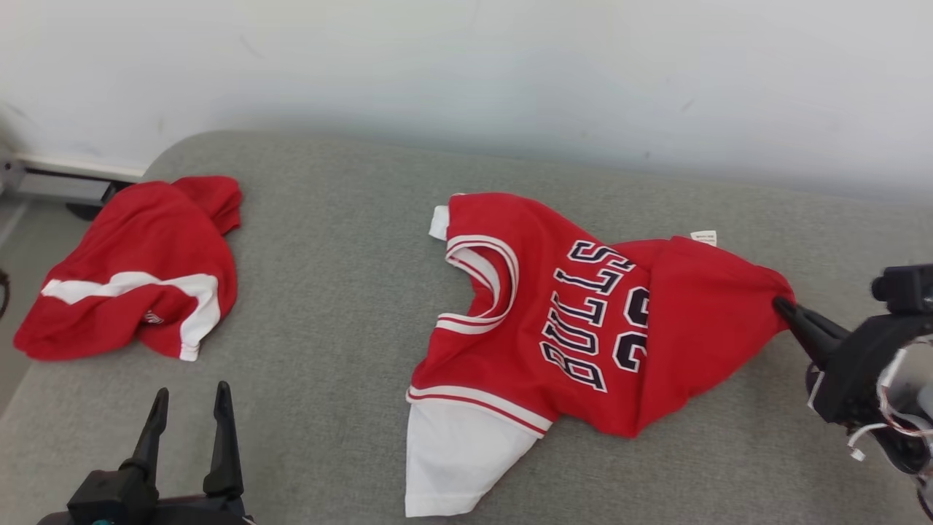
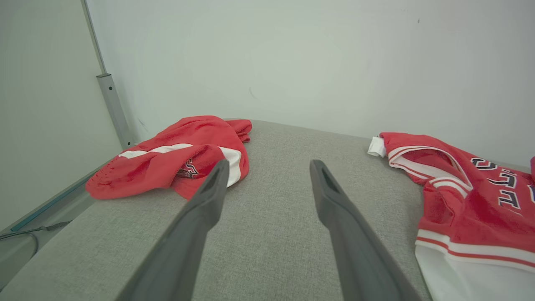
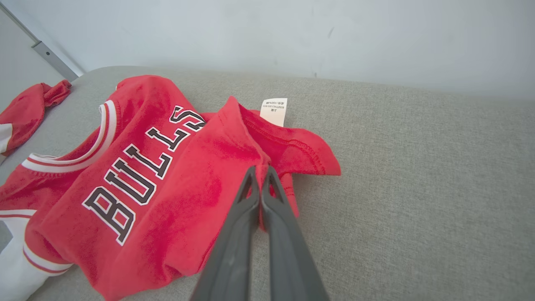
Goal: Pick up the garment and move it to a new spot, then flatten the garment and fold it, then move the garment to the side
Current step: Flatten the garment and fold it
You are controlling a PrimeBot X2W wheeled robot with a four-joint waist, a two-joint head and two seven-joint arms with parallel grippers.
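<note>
The right gripper (image 3: 261, 172) is clamped on the right hem of the jersey (image 1: 525, 292). The cloth is soft and light, and will likely drape. The left gripper (image 1: 191, 392) stands apart.

You see bright, even, diffuse light; shadows stay faint, there is no glare; wrist views bend at the edges.

The red jersey (image 1: 536, 284) reads BULLS; print on its white tag (image 1: 703, 238) is illegible.
</note>
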